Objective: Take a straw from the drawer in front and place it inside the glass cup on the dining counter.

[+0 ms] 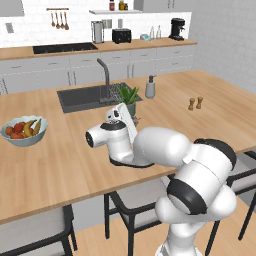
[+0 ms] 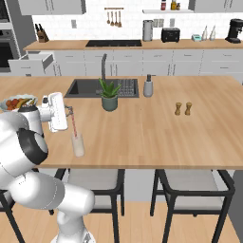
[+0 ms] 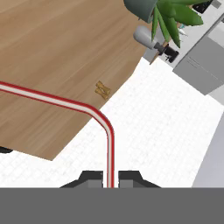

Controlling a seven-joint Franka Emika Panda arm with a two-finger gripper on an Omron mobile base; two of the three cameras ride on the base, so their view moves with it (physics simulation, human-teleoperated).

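The tool is clamped on the straw, which hangs down into the cup near the front edge of the worktop. The straw's bent end sits beyond the pads. Released at a tilt, the straw could lever out, or a sideways pull could tip the light cup off the edge.

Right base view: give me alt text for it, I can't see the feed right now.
The gripper, shut on the red straw, holds it upright with its lower end in the glass cup near the dining counter's front edge. Behind stand a potted plant, the sink and two small shakers.
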